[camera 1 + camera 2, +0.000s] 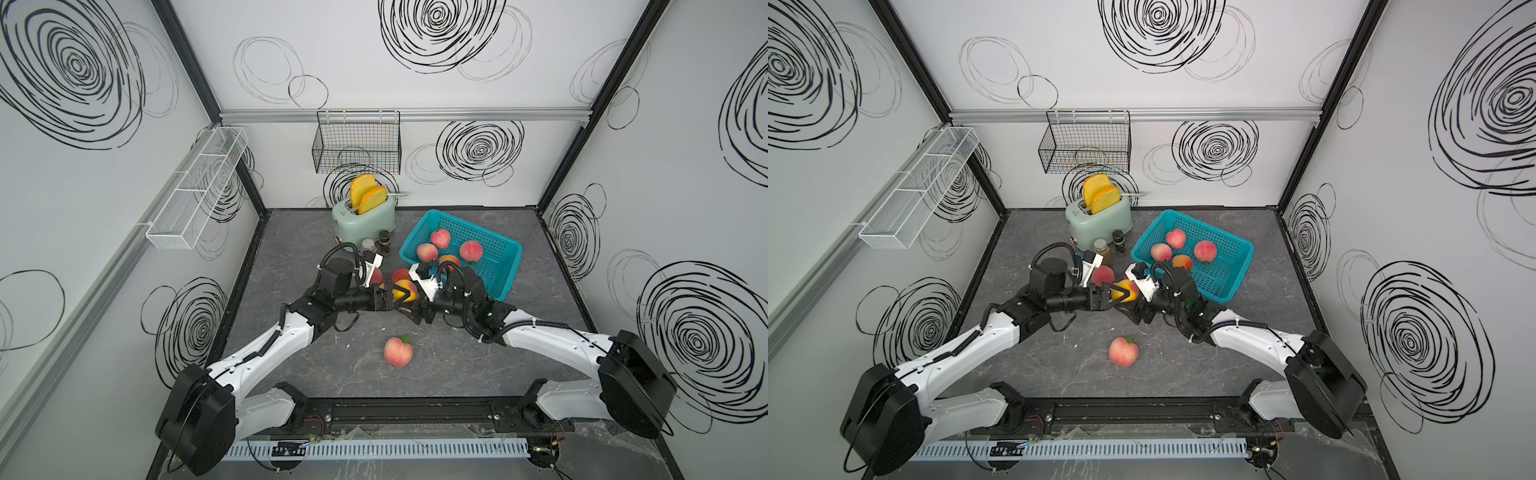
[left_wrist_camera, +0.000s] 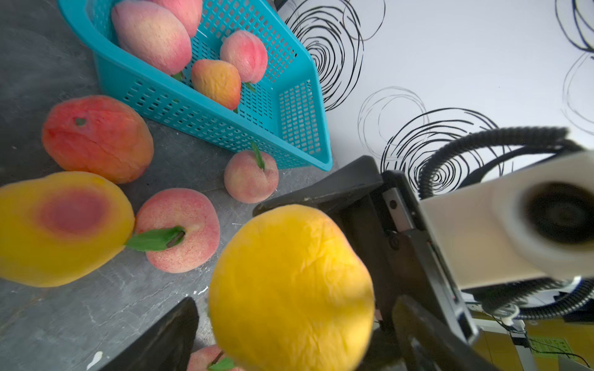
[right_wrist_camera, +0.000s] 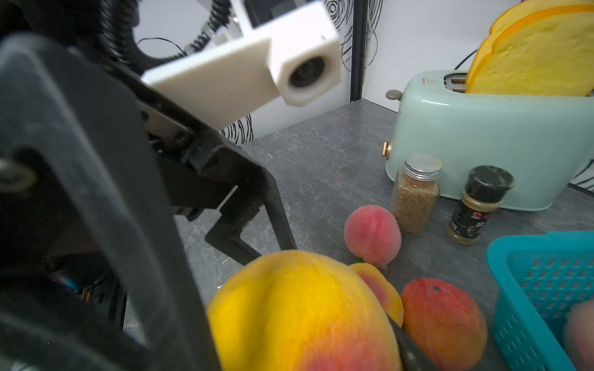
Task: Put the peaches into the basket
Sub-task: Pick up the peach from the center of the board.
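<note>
Left gripper (image 1: 402, 299) spread wide about the yellow peach (image 1: 405, 289), right gripper (image 1: 412, 306) clamped on it, just beside the basket (image 1: 512, 272). Four peaches (image 1: 439, 238) inside; several more near its wall, a lone pink peach (image 1: 398, 351) well apart from it — all left to load.

The yellow peach (image 2: 289, 289) has matt, finely wrinkled skin. The pink peach (image 3: 373, 236) looks velvety and dull. The basket (image 2: 205, 122) is smooth teal plastic with a slight sheen. The toaster (image 3: 482, 135) is glossy mint. The spice jar (image 3: 414, 196) is clear-walled under a ribbed metal lid (image 3: 422, 165). The toast slices (image 3: 540, 57) look spongy. The desk (image 3: 321, 160) is matt grey with a marbled stone look.
</note>
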Available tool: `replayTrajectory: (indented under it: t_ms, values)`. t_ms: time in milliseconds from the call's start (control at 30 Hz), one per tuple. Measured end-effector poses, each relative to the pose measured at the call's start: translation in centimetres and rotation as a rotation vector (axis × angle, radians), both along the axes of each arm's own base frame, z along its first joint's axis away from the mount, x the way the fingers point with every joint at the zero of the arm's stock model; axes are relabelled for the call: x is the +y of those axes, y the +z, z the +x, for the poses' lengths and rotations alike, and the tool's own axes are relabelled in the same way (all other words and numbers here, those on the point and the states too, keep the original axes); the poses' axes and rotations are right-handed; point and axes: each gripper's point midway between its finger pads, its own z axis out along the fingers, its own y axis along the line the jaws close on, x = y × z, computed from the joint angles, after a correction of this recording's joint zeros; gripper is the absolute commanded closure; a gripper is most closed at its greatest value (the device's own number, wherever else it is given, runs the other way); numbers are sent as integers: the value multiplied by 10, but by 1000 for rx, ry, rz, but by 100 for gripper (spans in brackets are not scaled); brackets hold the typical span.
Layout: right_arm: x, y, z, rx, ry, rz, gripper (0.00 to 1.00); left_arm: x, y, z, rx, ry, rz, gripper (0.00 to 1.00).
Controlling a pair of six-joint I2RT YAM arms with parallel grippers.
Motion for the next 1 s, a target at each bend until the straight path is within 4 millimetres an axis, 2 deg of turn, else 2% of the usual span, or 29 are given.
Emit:
replayTrajectory:
  t_ms: [133,367,533,667,833,1000]
  values:
    - [-12,-2,22,35,-66,-8,32,17,9,5,-29,39,11,2]
    - [-47,-2,65,87,-218,-33,32,36,24,18,-91,108,73,2]
    - [-76,1,98,119,-333,-43,32,51,17,33,-134,204,164,2]
    - [-98,-5,122,151,-417,-59,32,60,11,44,-164,266,231,2]
    - [-116,-11,150,176,-486,-81,31,52,-2,54,-177,278,310,2]
    - [-137,-6,188,172,-567,-99,31,30,-4,65,-233,254,395,2]
